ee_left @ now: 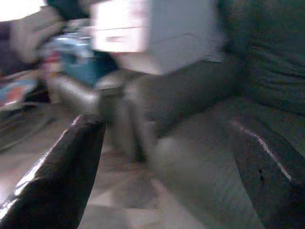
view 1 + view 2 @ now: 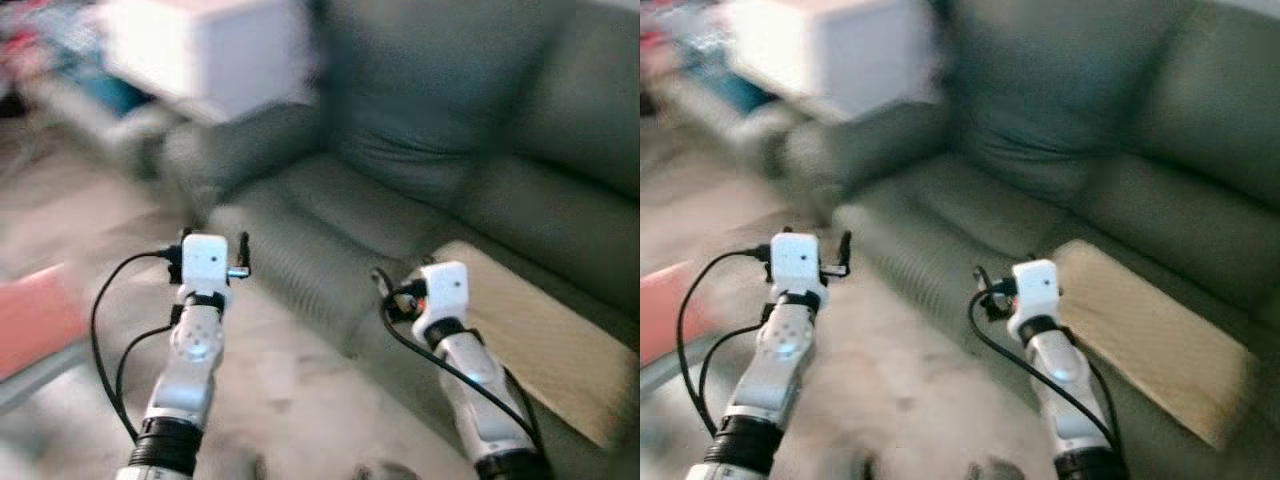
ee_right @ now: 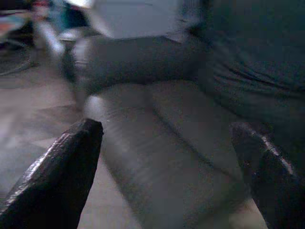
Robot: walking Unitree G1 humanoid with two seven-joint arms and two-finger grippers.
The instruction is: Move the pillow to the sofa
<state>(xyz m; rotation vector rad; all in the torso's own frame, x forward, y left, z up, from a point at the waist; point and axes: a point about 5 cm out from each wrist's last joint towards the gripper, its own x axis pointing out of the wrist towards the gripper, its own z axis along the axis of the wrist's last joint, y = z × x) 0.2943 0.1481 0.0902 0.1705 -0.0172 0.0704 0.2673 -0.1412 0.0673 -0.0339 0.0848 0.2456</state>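
Observation:
The views are blurred by motion. A flat tan pillow (image 2: 540,340) lies on the right part of the grey-green sofa's seat (image 2: 330,220). Just left of the pillow's near corner, my right gripper (image 3: 167,162) is open and holds nothing, its two black fingers (image 3: 62,171) spread wide over the seat's front edge. My left gripper (image 1: 167,157) is open too and holds nothing. It hangs over the floor before the sofa's left armrest (image 2: 240,150), well left of the pillow.
A white box-like thing sits on top of the armrest at the back left, with blue and red clutter (image 2: 95,85) beside it. A reddish flat thing (image 2: 35,320) lies on something pale at the left.

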